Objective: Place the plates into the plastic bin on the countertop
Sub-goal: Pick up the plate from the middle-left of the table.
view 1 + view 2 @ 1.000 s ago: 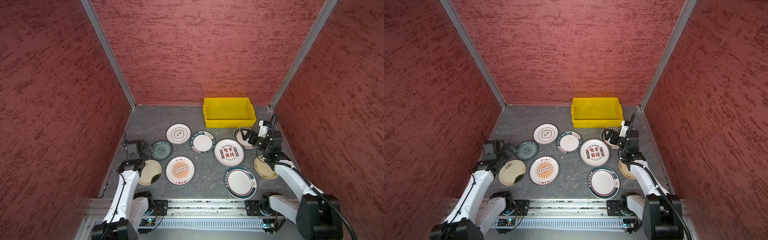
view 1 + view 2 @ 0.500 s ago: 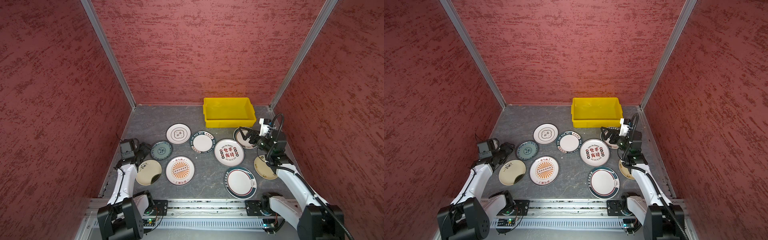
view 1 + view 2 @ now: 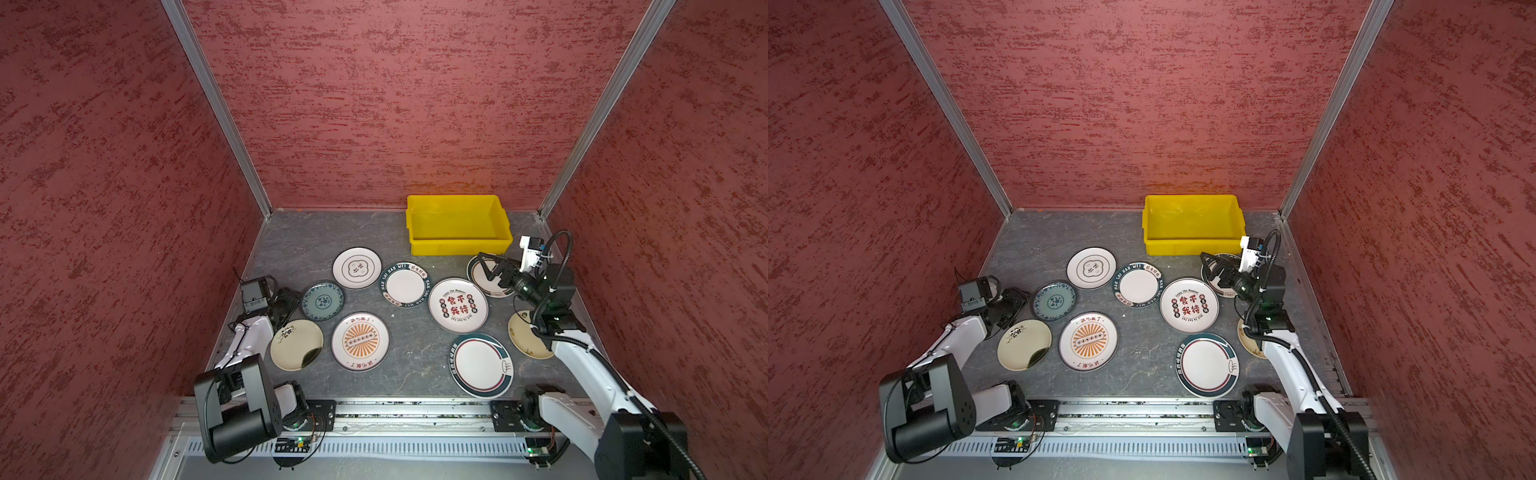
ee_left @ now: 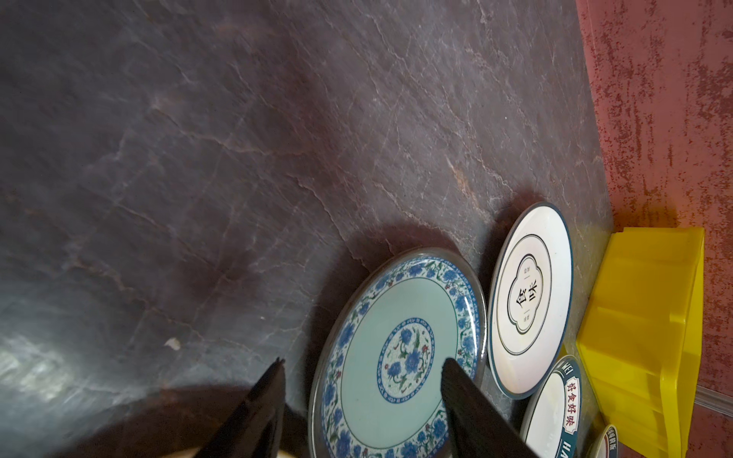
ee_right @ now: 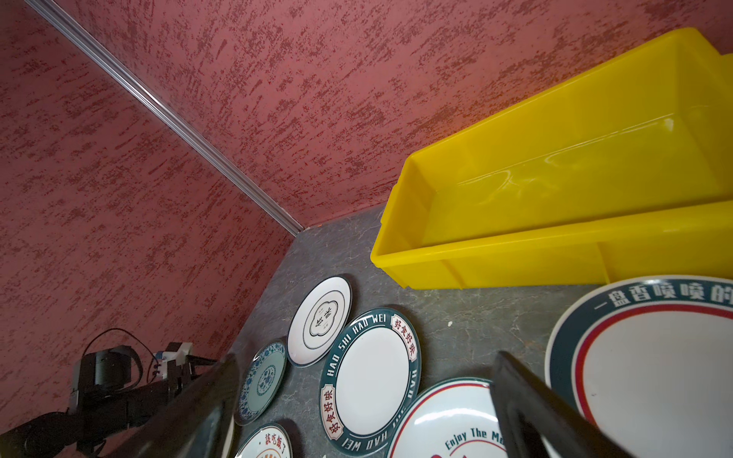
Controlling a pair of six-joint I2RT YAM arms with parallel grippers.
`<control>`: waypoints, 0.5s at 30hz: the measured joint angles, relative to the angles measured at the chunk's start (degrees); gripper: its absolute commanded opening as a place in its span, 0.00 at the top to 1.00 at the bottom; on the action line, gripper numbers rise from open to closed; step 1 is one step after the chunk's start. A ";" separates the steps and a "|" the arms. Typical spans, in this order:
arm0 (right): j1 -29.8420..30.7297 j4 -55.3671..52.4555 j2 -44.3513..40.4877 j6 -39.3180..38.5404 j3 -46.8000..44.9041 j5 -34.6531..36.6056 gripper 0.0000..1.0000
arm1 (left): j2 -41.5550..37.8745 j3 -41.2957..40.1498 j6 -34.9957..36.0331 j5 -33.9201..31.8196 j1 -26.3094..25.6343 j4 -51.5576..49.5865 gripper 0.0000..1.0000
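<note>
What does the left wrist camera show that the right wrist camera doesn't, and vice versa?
Only the left wrist view shows how the left gripper stands: open, one finger over the blue floral plate, the other beside its rim. Only the right wrist view shows the open right gripper, the bare inside of the yellow bin and an edge of the sunburst plate. Both show the countertop, the blue floral plate, the white plate with a black emblem, the HAO WEI plate and the bin.
</note>
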 measured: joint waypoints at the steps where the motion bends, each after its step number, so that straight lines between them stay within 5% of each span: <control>1: 0.00 0.15 0.15 0.20 -0.04 -0.02 0.01 | 0.52 -0.04 0.02 0.15 0.07 0.46 0.37; 15: 0.00 1.49 0.61 1.75 -0.07 -0.02 0.01 | 4.85 -1.14 0.55 1.99 1.29 5.33 0.37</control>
